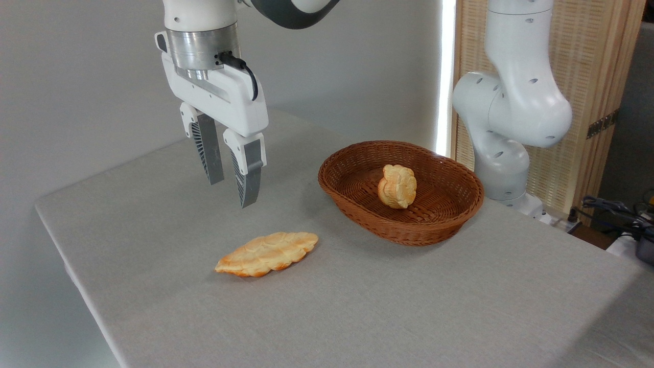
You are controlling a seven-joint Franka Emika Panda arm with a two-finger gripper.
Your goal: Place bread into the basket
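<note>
My arm runs out past the top edge, so only my wrist, fingers, lower arm and base show. The basket hides no part of the roll behind its near wall, and its far rim covers a strip of tabletop. The tabletop is cut off at the bottom and right edges. At the right edge, cables and dark gear are too cropped to identify.

I see the bread in the basket at right; the flat bread piece lies on the tabletop left of it, before the gripper.
</note>
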